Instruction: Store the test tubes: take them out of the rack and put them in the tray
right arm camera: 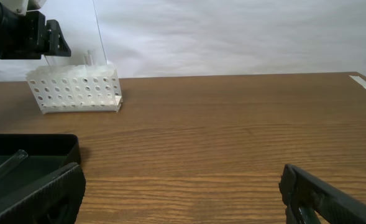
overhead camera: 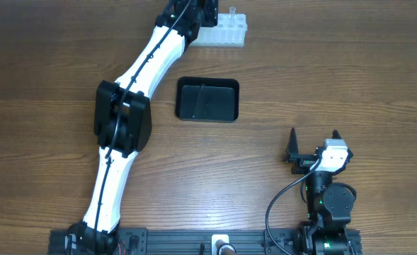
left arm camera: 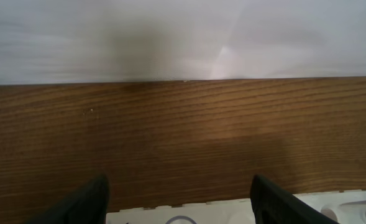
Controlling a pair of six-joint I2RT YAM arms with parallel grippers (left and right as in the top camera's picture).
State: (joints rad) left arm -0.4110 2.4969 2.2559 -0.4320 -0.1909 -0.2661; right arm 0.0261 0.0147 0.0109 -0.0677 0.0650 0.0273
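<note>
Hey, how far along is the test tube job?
Done: one tube lies in the tray. In hand: nothing yet; the left end effector hangs open at the rack. Left: at least one standing tube in the rack; the right end effector sits open.

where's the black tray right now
In the top view the black tray sits near the middle, just toward the arm bases from the white rack, right of the left arm.

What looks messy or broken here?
Nothing stands out. The white rack stands upright, with one test tube upright in it. Another tube lies flat inside the black tray. Nothing looks spilled or broken.
</note>
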